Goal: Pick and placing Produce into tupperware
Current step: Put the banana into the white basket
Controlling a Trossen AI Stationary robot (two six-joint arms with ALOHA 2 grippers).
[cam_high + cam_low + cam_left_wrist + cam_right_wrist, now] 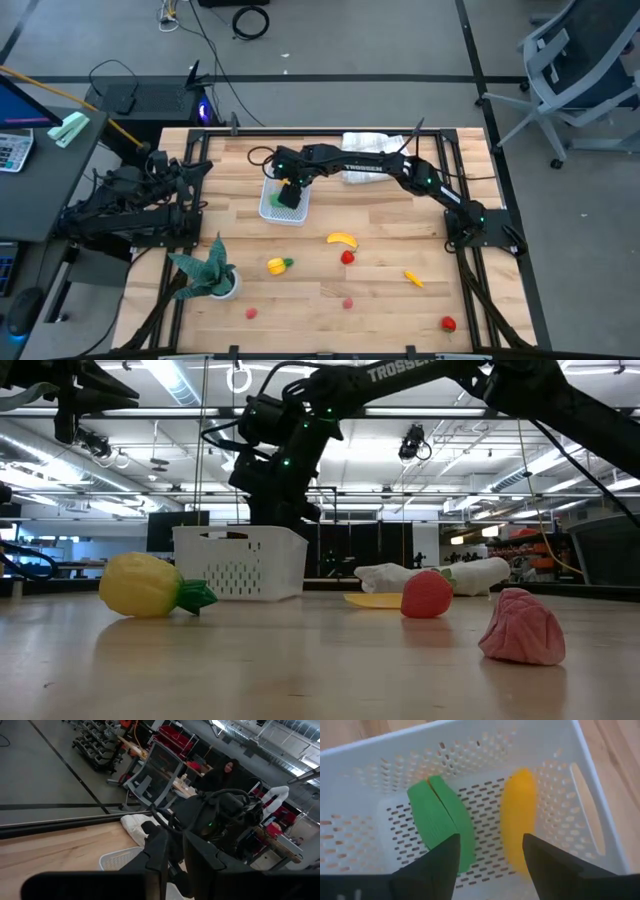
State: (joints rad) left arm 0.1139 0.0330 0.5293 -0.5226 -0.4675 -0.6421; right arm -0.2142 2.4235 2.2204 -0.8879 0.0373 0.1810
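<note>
The left arm (135, 205) waits folded at the table's left edge, clear of the work; its fingers are slightly apart.

A leafy plant (207, 272) in a white pot stands at the front left, no part of the job.

The tupperware (283, 207) sits left of the table's middle. It is a white, rounded-corner basket of thin plastic, its floor and walls pierced with small slots and a handle hole cut in one end wall. The right gripper (490, 855) hangs just above it with its fingers partly open and nothing between them, which suits a piece just let go. Inside lie a green piece (442, 817), flat-faced and split by a seam like a toy cut in halves, and a smooth, long yellow piece (519, 822), side by side on the floor.

Behind and to the right of the basket lies a soft white cloth (362, 160), crumpled under the right arm (420, 178), which reaches across from its base at the table's right edge.

Still on the bare wood, toward the front:
- a glossy yellow piece with a green tip (279, 265);
- two small pink pieces (348, 301), one ridged like a shell;
- a curved banana (342, 239);
- a red piece (347, 257) just beside it;
- an orange piece (412, 278);
- a red piece (448, 323) near the front right.

All look like light, hard plastic, easy to pinch, though the round ones could roll.
</note>
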